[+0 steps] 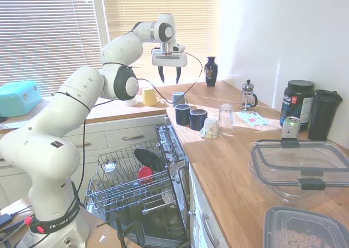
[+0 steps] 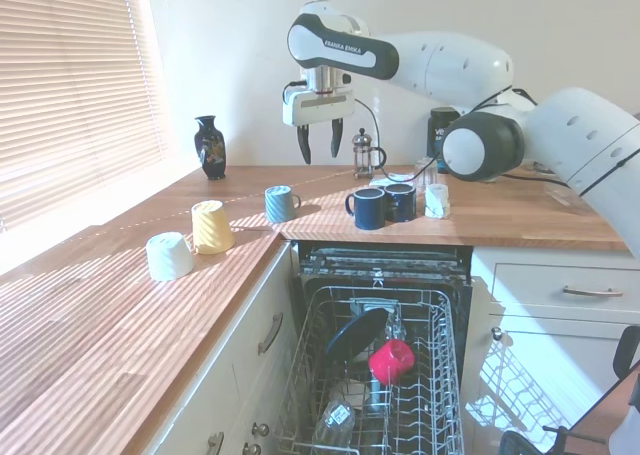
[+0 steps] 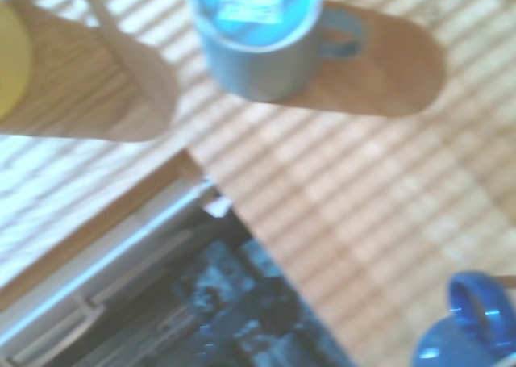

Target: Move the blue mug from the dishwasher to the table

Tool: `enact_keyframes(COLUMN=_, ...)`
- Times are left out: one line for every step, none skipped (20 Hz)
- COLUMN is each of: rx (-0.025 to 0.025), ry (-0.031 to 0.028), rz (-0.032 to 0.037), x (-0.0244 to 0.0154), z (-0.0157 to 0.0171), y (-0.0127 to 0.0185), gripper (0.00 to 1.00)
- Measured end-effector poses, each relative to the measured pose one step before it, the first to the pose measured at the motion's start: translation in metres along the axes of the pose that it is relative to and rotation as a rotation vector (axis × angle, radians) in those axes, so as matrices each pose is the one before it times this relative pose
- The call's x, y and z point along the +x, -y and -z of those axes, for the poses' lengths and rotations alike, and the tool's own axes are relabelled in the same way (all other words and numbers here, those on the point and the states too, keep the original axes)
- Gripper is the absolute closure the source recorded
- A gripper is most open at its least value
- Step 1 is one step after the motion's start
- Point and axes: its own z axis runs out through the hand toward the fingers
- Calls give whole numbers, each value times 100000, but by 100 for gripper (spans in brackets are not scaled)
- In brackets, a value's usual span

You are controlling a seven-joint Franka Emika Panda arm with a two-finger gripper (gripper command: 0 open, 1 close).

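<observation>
Table [image 1: 240,166]: long wooden countertop that ran round the corner above the white cabinets, striped by sun through the blinds.
Dishwasher [image 1: 163,204]: stood open below the counter edge, wire rack [image 2: 372,395] pulled out; it held a red cup [image 2: 391,359], a dark plate and glassware, and no navy mug could be seen in it.
Gripper [image 1: 169,73]: hung high over the counter corner, fingers spread apart and holding nothing.
Blue mug [image 1: 182,114]: stood upright on the table just behind the dishwasher's edge, handle turned towards the corner; judged to be already delivered.
Second navy mug [image 1: 198,119]: touching or just beside the first; which of the two was the task's could not be told for certain.
Grey-blue mug [image 1: 178,98]: almost straight beneath the gripper.
Governing relation: the blue mug lay below the gripper and offset towards the dishwasher side, long axis vertical; any return would be a descent with a short shift that way.
</observation>
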Motion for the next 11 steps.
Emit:
enact_keyframes(rx=-394, ry=566, rz=-502, x=-772, z=-180, y=675, gripper=0)
enact_keyframes(rx=-116, ry=421, rz=-324, x=-780, z=-191, y=725, gripper=0)
enact_keyframes(rx=-66, ry=338, rz=-305, x=-735, z=-252, y=709, gripper=0)
enact_keyframes(rx=-47, ry=173, rz=-207, x=-764, z=-380, y=797, gripper=0)
enact_keyframes(rx=-166, ry=418, rz=30, x=-723, z=-581, y=798, gripper=0)
enact_keyframes(rx=-539, ry=940, rz=235, x=-793, z=-862, y=853, gripper=0)
enact_keyframes(rx=-969, ry=1388, rz=492, x=-756, z=-1148, y=837, gripper=0)
enact_keyframes(rx=-1073, ry=1534, rz=718, x=-763, z=-1338, y=892, gripper=0)
enact_keyframes(rx=-896, ry=1214, rz=678, x=-673, z=-1502, y=936, gripper=0)
enact_keyframes(rx=-432, ry=595, rz=557, x=-619, z=-1428, y=969, gripper=0)
enact_keyframes(rx=-330, ry=299, rz=498, x=-536, z=-1414, y=914, gripper=0)
